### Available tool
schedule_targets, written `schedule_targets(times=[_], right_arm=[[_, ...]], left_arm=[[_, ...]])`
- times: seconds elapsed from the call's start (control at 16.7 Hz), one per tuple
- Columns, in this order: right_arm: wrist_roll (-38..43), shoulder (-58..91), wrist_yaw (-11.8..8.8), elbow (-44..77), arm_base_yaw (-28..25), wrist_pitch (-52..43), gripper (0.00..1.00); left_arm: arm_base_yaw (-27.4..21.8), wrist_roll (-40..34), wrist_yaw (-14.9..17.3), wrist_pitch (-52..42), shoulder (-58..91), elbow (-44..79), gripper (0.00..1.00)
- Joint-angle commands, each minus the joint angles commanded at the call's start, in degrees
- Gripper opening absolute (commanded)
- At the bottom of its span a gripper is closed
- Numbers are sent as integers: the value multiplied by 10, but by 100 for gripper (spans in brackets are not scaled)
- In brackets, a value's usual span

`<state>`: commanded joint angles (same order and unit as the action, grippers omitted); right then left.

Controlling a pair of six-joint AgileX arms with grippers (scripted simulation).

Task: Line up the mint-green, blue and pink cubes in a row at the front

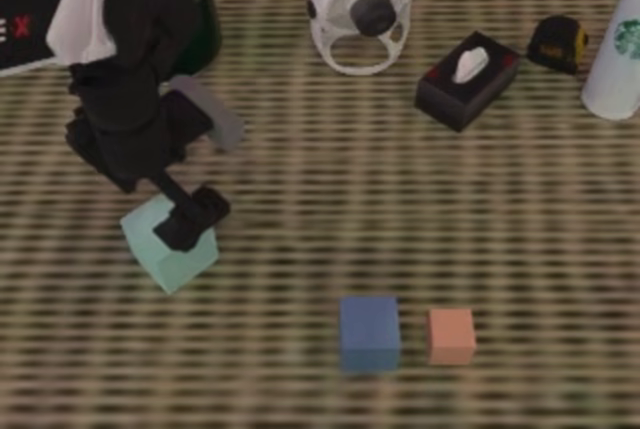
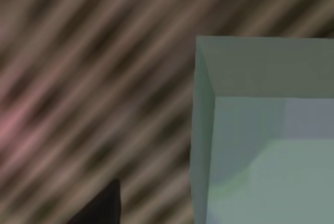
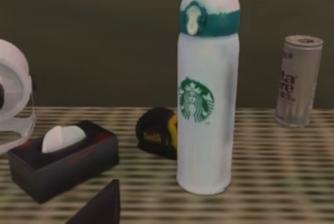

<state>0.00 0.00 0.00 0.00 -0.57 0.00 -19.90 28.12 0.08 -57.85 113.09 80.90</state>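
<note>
The mint-green cube (image 1: 165,249) lies at the left of the table, turned askew. My left gripper (image 1: 190,219) hangs right over it, open. In the left wrist view the mint-green cube (image 2: 266,130) fills the lower right of the picture close up, and one dark fingertip (image 2: 104,208) stands apart from its side; the other finger is hidden. The blue cube (image 1: 369,332) and the pink cube (image 1: 451,336) sit side by side near the front, a small gap between them. My right arm is out of the top view; one dark fingertip (image 3: 104,205) of it shows, with nothing held.
Along the back stand a white round holder (image 1: 357,9), a black tissue box (image 1: 466,79), a black and yellow tape measure (image 1: 557,44) and a white Starbucks bottle (image 1: 618,44). A silver can (image 3: 298,80) stands behind the bottle.
</note>
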Motion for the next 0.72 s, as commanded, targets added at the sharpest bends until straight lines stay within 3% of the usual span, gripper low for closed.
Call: schedule_targets(times=[0.3,0.6,0.72], right_arm=[[0,0,0,0,0,0,100],[0,0,0,0,0,0,100],[0,0,0,0,0,0,100]], left_arm=[[0,1,0,112,42,-68,100],[0,1,0,122,46,-75,100],[0,1,0,122,46,-75,85]])
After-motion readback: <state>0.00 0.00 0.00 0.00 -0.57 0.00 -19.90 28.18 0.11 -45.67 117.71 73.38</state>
